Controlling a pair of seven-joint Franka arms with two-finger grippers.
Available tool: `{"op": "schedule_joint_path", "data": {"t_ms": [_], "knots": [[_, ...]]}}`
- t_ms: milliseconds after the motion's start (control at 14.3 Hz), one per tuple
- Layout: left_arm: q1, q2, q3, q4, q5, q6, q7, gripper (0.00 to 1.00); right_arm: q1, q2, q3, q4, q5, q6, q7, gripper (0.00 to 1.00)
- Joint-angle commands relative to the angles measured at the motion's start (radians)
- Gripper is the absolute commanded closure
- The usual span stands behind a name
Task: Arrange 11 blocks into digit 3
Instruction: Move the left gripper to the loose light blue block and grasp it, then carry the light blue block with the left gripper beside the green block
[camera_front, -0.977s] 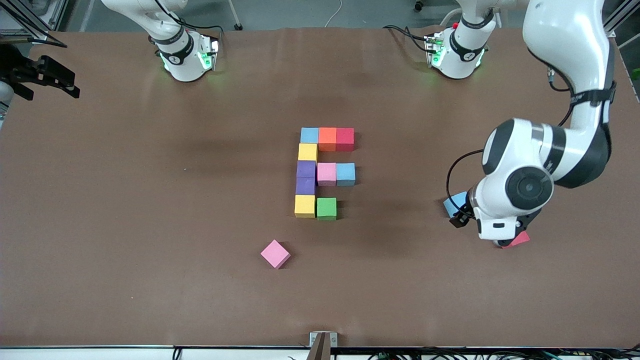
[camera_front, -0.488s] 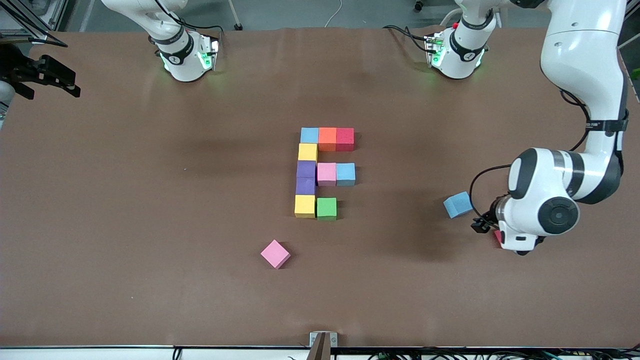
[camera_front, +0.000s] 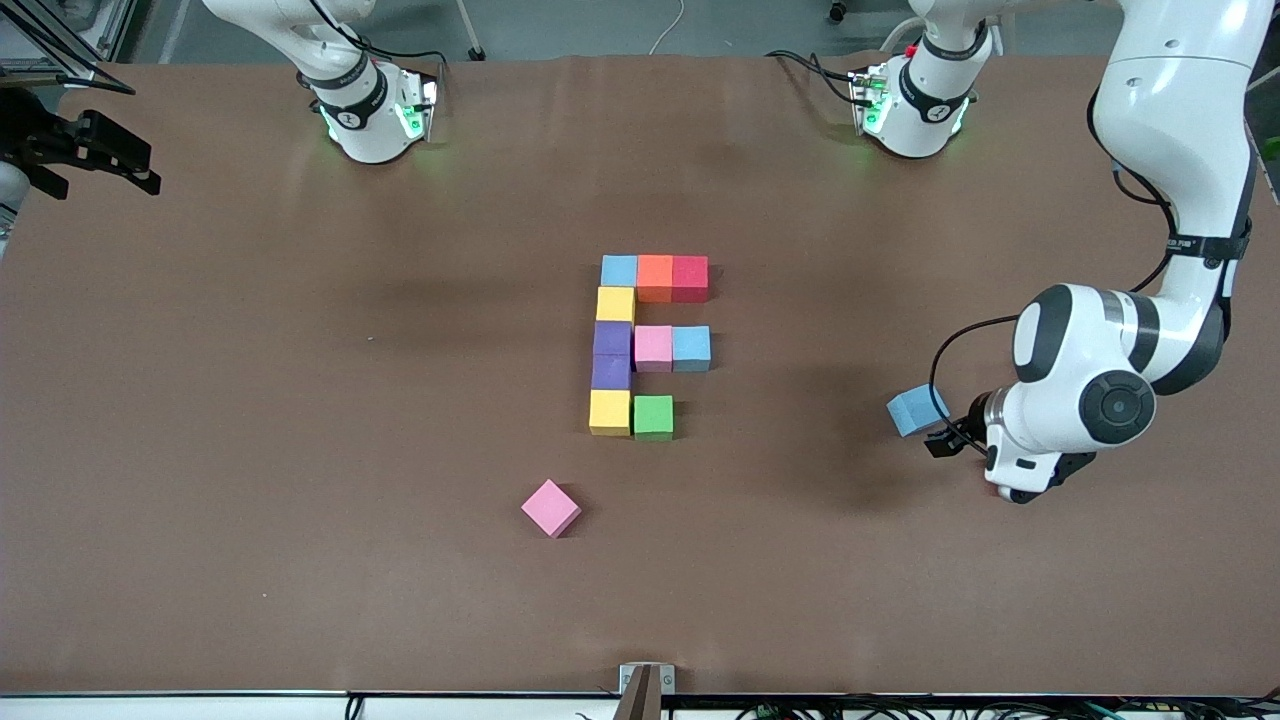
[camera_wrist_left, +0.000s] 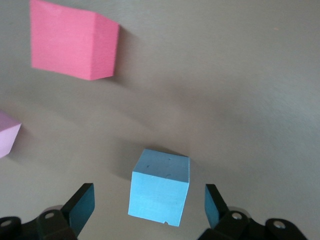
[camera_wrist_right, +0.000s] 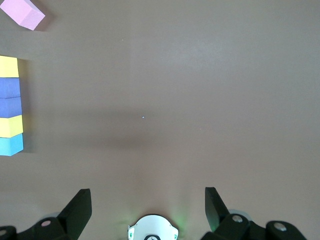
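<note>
While left hand (camera_wrist_left: 145, 212) hovers open, loose blue block (camera_wrist_left: 160, 186) below, red block (camera_wrist_left: 72, 45) near

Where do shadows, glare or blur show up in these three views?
Front view: soft wide shadows on the brown table, darkest under the left arm; green glow at both bases; sharp throughout. Left wrist view: the loose matte blue cube is crisp and casts a faint shadow; the red cube looks slightly soft. Right wrist view: even light, one dim shadow band, no glare.
</note>
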Motion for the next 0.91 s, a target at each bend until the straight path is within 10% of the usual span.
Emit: {"op": "schedule_joint_path", "data": {"t_ms": [0,837], "knots": [[0.064,-0.074,-0.054,-0.128,0.009,0.075,0.067,0.03,-0.004,-0.017,0.007,-0.011,-0.003,0.006,-0.004,0.0],[0.064,-0.062,-0.058,-0.28,0.118,0.296,0.055,0.01,-0.003,-0.017,0.007,-0.011,-0.003,0.006,-0.005,0.0]]}}
